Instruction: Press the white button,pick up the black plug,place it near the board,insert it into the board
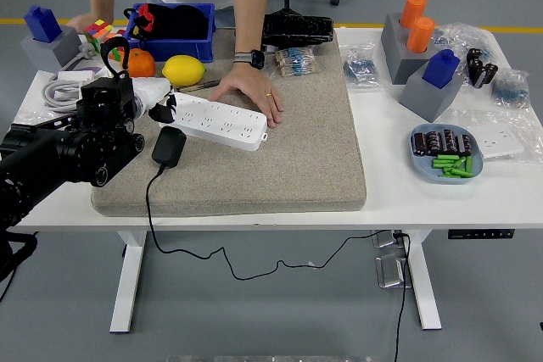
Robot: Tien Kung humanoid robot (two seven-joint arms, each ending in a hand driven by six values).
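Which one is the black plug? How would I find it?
Find the big grey mat on the white table. Near its left edge, just in front of the long white power strip, lies the black plug. It alone trails a black cable off the table.

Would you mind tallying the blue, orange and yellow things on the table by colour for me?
Blue: 4, namely the bin, the block at far left, the block at right and the light blue bowl.
Orange: 3, namely two cylinders and the orange fruit.
Yellow: 1, the lemon.
Total: 8.
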